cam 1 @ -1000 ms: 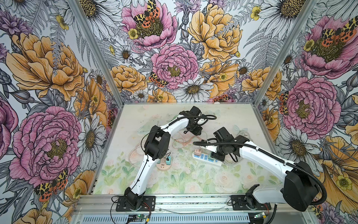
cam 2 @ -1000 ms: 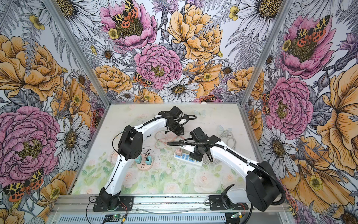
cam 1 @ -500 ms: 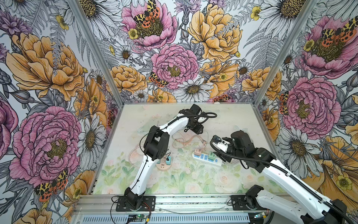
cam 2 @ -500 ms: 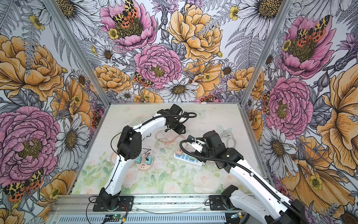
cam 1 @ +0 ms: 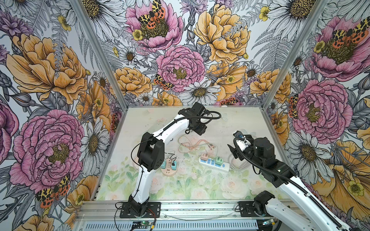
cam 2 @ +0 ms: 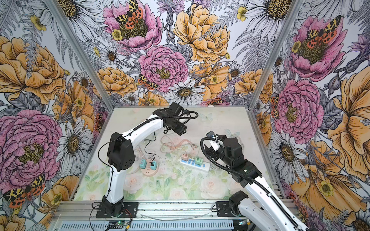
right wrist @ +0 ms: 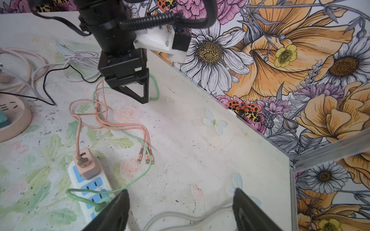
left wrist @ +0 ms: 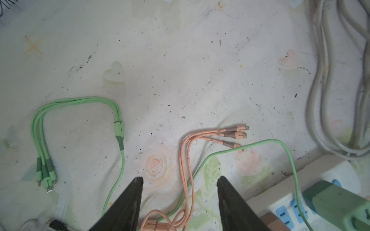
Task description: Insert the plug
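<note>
On the table [cam 1: 180, 186] in both top views, a white power strip [cam 1: 225, 167] holds a pink plug [cam 1: 204, 157] and a green plug [cam 1: 218, 161]. Left wrist view: the left gripper [left wrist: 180, 180] is spread and empty above peach cables [left wrist: 186, 160]. Right wrist view: the right gripper [right wrist: 180, 192] is spread and empty beside the strip.

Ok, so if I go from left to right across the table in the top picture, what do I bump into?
In a top view: left arm's black elbow → round pink socket → white power strip → right arm's black joint.
</note>
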`<state>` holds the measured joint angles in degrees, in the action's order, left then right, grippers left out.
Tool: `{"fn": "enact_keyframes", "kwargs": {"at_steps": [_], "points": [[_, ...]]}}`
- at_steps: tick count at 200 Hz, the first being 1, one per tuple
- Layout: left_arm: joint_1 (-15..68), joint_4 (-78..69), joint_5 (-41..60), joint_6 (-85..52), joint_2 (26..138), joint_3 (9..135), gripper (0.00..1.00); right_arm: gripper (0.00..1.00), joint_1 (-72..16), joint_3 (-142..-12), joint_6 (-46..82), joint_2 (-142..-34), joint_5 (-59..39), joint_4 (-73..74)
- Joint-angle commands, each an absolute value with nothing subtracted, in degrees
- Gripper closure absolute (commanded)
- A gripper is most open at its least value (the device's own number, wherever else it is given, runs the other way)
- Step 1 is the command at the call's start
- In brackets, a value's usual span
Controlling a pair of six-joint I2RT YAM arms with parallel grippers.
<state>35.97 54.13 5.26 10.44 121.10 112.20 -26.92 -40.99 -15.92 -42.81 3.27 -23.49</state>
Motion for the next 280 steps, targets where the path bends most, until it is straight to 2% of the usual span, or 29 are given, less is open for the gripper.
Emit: {"fn": "enact_keyframes", "kwargs": {"at_steps": [1, 39, 61, 108, 147, 159, 167, 169, 171, 175, 199, 223, 241, 280], "points": [[35.26, 56.77, 2.91, 12.06, 118.00, 109.38, 0.38, 0.19, -26.60, -41.38, -14.13, -43.47, 4.96, -20.50], [35.12, 53.95, -0.90, 9.67, 110.63, 103.62, 0.39, 0.18, -25.96, -40.64, -13.98, -43.59, 4.97, -17.42], [33.53, 44.42, -1.85, 7.92, 100.02, 94.18, 0.38, 0.16, -24.40, -41.94, -10.97, -44.40, 2.23, -15.82], [20.61, 25.80, -1.28, 1.01, 79.10, 71.00, 0.35, 0.16, -19.04, -40.72, -6.34, -50.98, 2.94, -9.41], [10.43, 9.46, -1.34, -2.65, 65.47, 53.83, 0.27, 0.15, -9.45, -36.36, 0.50, -52.21, 2.15, -0.20], [8.41, 6.33, -1.92, -2.59, 63.75, 50.72, 0.26, 0.15, -5.11, -33.81, 4.41, -51.95, 0.94, 4.26], [7.38, 4.52, -2.70, -2.55, 63.34, 48.93, 0.20, 0.15, -2.28, -32.33, 6.68, -52.14, -0.29, 6.68], [7.08, 4.12, -2.87, -2.55, 63.36, 48.55, 0.16, 0.15, -1.67, -32.03, 7.14, -52.23, -0.69, 7.10], [6.84, 3.75, -3.09, -2.50, 63.37, 48.17, 0.06, 0.15, -1.01, -31.72, 7.63, -52.28, -1.16, 7.49], [6.42, 3.14, -3.49, -2.46, 63.35, 47.54, 0.02, 0.15, 0.10, -31.34, 8.51, -52.40, -2.05, 8.03], [4.29, -0.29, -5.95, -1.86, 64.26, 44.72, 0.01, 0.15, 3.45, -29.79, 10.12, -52.89, -4.75, 9.74], [0.49, -4.56, -11.27, -3.51, 65.63, 41.59, 0.01, 0.15, 5.19, -28.34, 9.90, -53.58, -0.74, 11.55], [-4.31, -8.95, -9.13, -6.56, 66.08, 37.72, 0.01, 0.14, 7.03, -27.24, 10.40, -55.26, 2.58, 12.65], [-9.40, -20.97, -8.49, -10.41, 68.02, 29.51, 0.01, 0.15, 8.70, -22.47, 10.93, -58.87, 1.06, 22.03]]}}
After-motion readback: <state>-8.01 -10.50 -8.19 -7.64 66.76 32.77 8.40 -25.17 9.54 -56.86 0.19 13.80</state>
